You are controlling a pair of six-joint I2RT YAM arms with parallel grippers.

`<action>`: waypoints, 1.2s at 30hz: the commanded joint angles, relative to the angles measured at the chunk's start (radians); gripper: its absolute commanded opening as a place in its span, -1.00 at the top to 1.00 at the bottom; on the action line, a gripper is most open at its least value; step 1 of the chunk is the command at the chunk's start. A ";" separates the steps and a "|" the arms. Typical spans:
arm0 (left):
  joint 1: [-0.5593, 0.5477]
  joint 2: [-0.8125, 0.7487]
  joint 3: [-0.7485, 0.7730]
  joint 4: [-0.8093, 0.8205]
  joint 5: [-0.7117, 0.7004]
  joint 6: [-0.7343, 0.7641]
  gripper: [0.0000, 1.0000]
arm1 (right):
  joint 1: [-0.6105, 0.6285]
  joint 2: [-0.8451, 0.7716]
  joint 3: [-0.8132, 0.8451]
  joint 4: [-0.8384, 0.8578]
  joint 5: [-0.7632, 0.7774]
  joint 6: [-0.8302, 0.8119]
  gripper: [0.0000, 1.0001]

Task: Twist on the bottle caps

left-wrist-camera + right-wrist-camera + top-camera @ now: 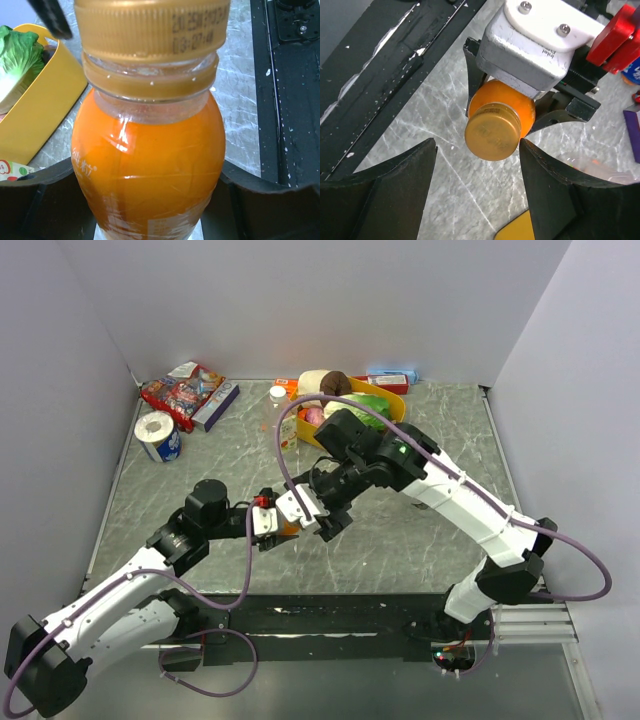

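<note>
left tool (270, 525) clamps orange bottle (150, 165); right tool (476, 150) released, straddling gold cap (492, 131). Centre it, close squarely, twist level.

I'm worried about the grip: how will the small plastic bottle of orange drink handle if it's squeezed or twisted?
Filled nearly to the neck, the small plastic bottle of orange drink is probably heavy for its size. Its glossy round wall may slip and turn inside the left gripper when the ribbed orange-gold cap is twisted.
</note>
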 commanded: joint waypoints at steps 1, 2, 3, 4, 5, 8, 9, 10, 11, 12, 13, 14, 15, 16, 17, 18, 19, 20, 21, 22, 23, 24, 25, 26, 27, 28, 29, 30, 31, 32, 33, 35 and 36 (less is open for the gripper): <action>-0.003 0.011 0.049 -0.002 0.043 0.032 0.98 | 0.014 -0.039 0.026 0.035 0.002 -0.018 -0.48; -0.003 0.015 0.050 0.000 0.043 0.029 0.98 | 0.016 -0.042 0.024 0.037 0.001 -0.020 -0.47; -0.005 0.015 0.052 0.001 0.043 0.028 0.98 | 0.016 -0.045 0.021 0.044 -0.001 -0.020 -0.47; -0.005 0.017 0.052 0.006 0.045 0.022 0.98 | 0.019 -0.051 0.014 0.052 0.001 -0.024 -0.45; -0.005 0.017 0.052 0.014 0.045 0.019 0.98 | 0.020 -0.057 0.009 0.054 0.001 -0.035 -0.43; -0.005 0.020 0.052 0.029 0.045 0.011 0.98 | 0.026 -0.061 -0.002 0.061 -0.001 -0.050 -0.38; -0.005 0.023 0.052 0.032 0.046 0.011 0.98 | 0.028 -0.058 -0.005 0.061 -0.004 -0.054 -0.36; -0.003 0.026 0.056 0.032 0.045 0.011 0.98 | 0.033 -0.056 -0.003 0.057 -0.005 -0.061 -0.28; -0.003 0.028 0.058 0.032 0.045 0.008 0.98 | 0.031 -0.054 -0.002 0.055 -0.005 -0.064 -0.25; -0.005 0.029 0.061 0.034 0.045 0.009 0.98 | 0.033 -0.048 0.000 0.052 -0.004 -0.067 -0.23; -0.005 0.029 0.061 0.035 0.046 0.006 0.98 | 0.034 -0.045 0.001 0.049 0.001 -0.073 -0.20; -0.005 0.029 0.061 0.038 0.045 0.006 0.98 | 0.036 -0.042 0.006 0.043 0.002 -0.075 -0.18; -0.005 0.028 0.061 0.038 0.043 0.005 0.98 | 0.034 -0.036 0.007 0.041 0.004 -0.075 -0.18; -0.005 0.028 0.061 0.037 0.043 0.006 0.98 | 0.036 -0.035 0.007 0.040 0.005 -0.077 -0.17; -0.003 0.028 0.061 0.038 0.042 0.008 0.98 | 0.037 -0.033 0.006 0.043 0.007 -0.077 -0.17; -0.005 0.025 0.059 0.037 0.040 0.009 0.98 | 0.037 -0.033 0.004 0.044 0.008 -0.077 -0.17; -0.003 0.026 0.059 0.038 0.040 0.011 0.98 | 0.037 -0.031 0.003 0.046 0.011 -0.077 -0.17; -0.005 0.025 0.058 0.038 0.039 0.009 0.98 | 0.039 -0.031 -0.002 0.049 0.014 -0.077 -0.17; -0.005 0.023 0.055 0.037 0.037 0.011 0.98 | 0.037 -0.033 -0.006 0.052 0.018 -0.077 -0.18; -0.005 0.023 0.053 0.037 0.037 0.011 0.97 | 0.037 -0.033 -0.011 0.057 0.019 -0.077 -0.19; -0.005 0.022 0.052 0.038 0.036 0.011 0.98 | 0.037 -0.034 -0.019 0.060 0.024 -0.077 -0.20; -0.005 0.021 0.050 0.037 0.034 0.011 0.98 | 0.037 -0.035 -0.022 0.066 0.027 -0.075 -0.21; -0.003 0.020 0.049 0.038 0.034 0.011 0.98 | 0.037 -0.035 -0.025 0.067 0.027 -0.075 -0.20; -0.005 0.020 0.049 0.063 0.033 0.008 0.97 | 0.039 -0.033 -0.025 0.069 0.028 -0.074 -0.20; -0.005 0.018 0.047 0.063 0.031 0.008 0.98 | 0.037 -0.031 -0.025 0.067 0.028 -0.074 -0.20; -0.005 0.017 0.044 0.069 0.030 0.005 0.98 | 0.037 -0.030 -0.025 0.067 0.030 -0.074 -0.20; -0.005 0.015 0.042 0.071 0.026 0.003 0.98 | 0.037 -0.027 -0.025 0.067 0.031 -0.072 -0.20; -0.005 0.014 0.039 0.072 0.023 0.002 0.98 | 0.037 -0.025 -0.023 0.067 0.031 -0.067 -0.17; -0.005 0.014 0.039 0.074 0.022 0.000 0.98 | 0.037 -0.025 -0.022 0.063 0.031 -0.067 -0.15; -0.005 0.014 0.038 0.075 0.019 -0.004 0.98 | 0.037 -0.021 -0.016 0.061 0.031 -0.063 -0.09; -0.005 0.014 0.036 0.077 0.017 -0.007 0.98 | 0.037 -0.019 -0.013 0.061 0.031 -0.061 -0.05; -0.006 0.014 0.029 0.093 0.014 -0.023 0.98 | 0.037 -0.012 -0.005 0.055 0.028 -0.043 0.14; -0.005 0.012 0.027 0.107 -0.009 -0.035 0.97 | 0.037 -0.004 0.003 0.049 0.024 -0.031 0.23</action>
